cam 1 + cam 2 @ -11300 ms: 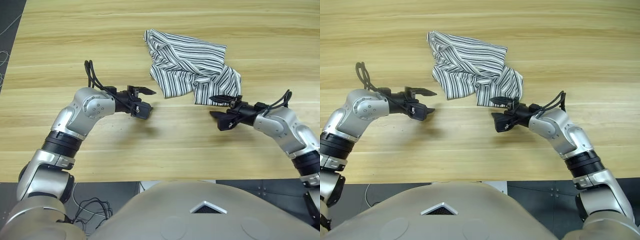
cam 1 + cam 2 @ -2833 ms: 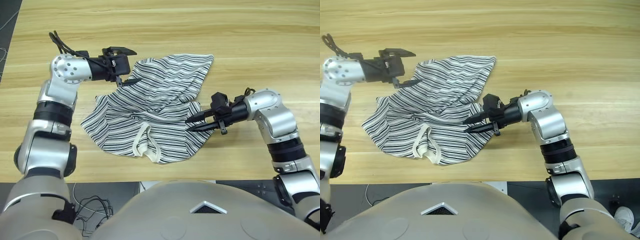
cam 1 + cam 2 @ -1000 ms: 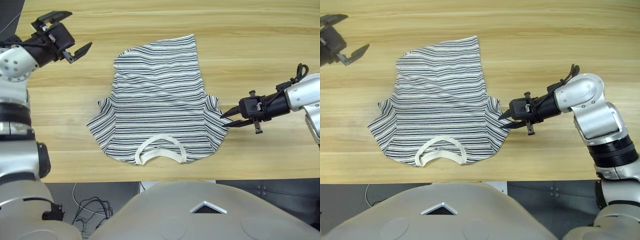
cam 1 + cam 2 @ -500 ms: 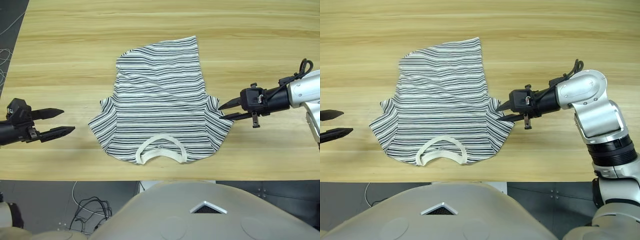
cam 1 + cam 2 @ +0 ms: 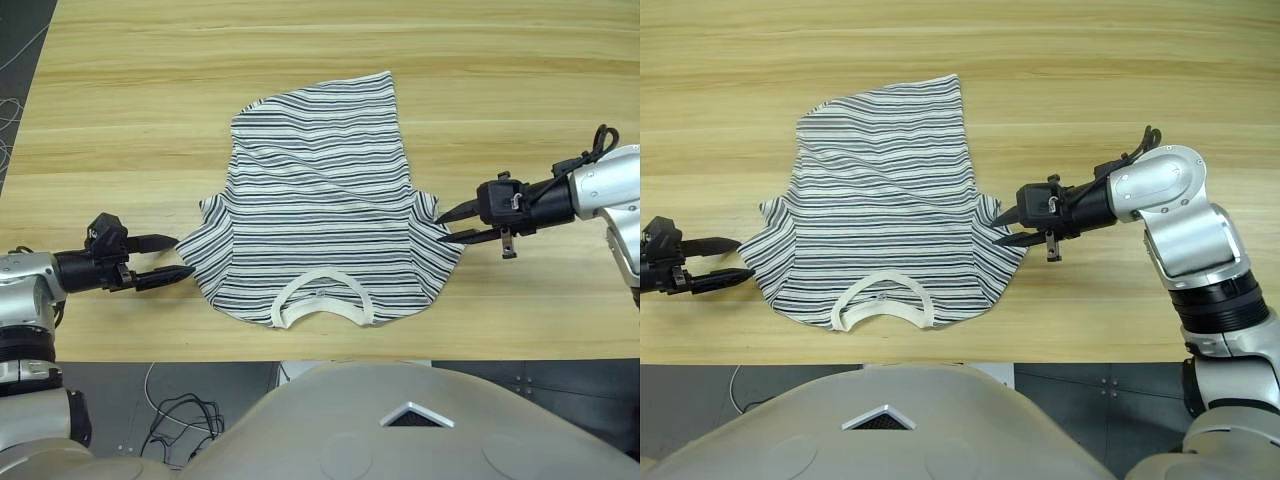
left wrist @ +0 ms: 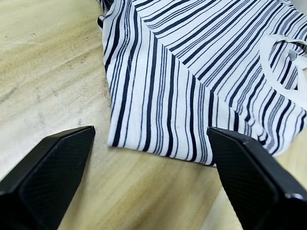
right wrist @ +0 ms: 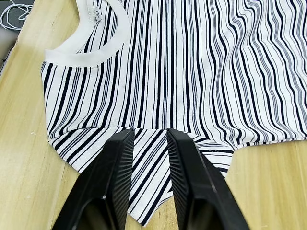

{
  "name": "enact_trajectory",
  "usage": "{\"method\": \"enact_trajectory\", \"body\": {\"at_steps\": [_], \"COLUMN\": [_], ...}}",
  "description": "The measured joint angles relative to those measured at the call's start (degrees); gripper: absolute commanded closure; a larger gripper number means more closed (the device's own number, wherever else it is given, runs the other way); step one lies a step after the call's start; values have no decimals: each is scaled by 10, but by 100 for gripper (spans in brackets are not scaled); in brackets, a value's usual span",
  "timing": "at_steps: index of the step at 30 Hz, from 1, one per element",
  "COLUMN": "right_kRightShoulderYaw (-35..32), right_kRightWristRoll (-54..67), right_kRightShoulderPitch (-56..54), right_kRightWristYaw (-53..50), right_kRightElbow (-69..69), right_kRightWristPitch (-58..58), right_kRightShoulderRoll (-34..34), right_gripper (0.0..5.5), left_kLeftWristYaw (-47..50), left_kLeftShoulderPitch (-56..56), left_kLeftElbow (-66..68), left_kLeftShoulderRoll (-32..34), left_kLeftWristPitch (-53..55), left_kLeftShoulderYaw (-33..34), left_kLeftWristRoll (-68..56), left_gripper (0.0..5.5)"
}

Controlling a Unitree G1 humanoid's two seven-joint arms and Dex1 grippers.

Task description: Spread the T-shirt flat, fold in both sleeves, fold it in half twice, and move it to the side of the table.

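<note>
The black-and-white striped T-shirt [image 5: 315, 200] lies spread on the wooden table [image 5: 520, 100], its white collar [image 5: 322, 297] toward the near edge. My left gripper [image 5: 168, 257] is open, low over the table, its tips at the edge of the shirt's left sleeve [image 6: 144, 115]. In the left wrist view, the sleeve hem lies just ahead of the two spread fingers [image 6: 53, 167]. My right gripper [image 5: 452, 223] is partly open at the right sleeve [image 7: 148, 191], one finger on each side of the sleeve's pointed tip.
The table's near edge [image 5: 500, 358] runs just in front of the collar. Bare wood stretches to the left, right and far side of the shirt. Dark floor with loose cables [image 5: 175, 410] lies beyond the near and left edges.
My left gripper has slid right along the table until its tips reach the left sleeve. The right gripper has barely shifted at the right sleeve. The shirt lies as before.
</note>
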Motion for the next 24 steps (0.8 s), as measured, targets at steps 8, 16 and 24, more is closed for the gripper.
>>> {"method": "enact_trajectory", "body": {"at_steps": [8, 16, 24], "right_kRightShoulderYaw": [8, 8, 9], "right_kRightWristRoll": [-4, -4, -4], "right_kRightShoulderPitch": [0, 0, 0], "right_kRightWristYaw": [-1, -2, -2], "right_kRightElbow": [0, 1, 1], "right_kRightWristPitch": [0, 0, 0], "right_kRightShoulderRoll": [10, 12, 13], "right_gripper": [426, 426, 426], "left_kLeftWristYaw": [53, 12, 27], "left_kLeftShoulderPitch": [-42, -18, -28], "left_kLeftElbow": [50, 11, 27], "left_kLeftShoulderRoll": [-19, -19, -19], "left_kLeftWristPitch": [-57, -35, -49], "left_kLeftShoulderYaw": [-12, -17, -21], "left_kLeftWristRoll": [42, 34, 45], "left_gripper": [160, 280, 424]}}
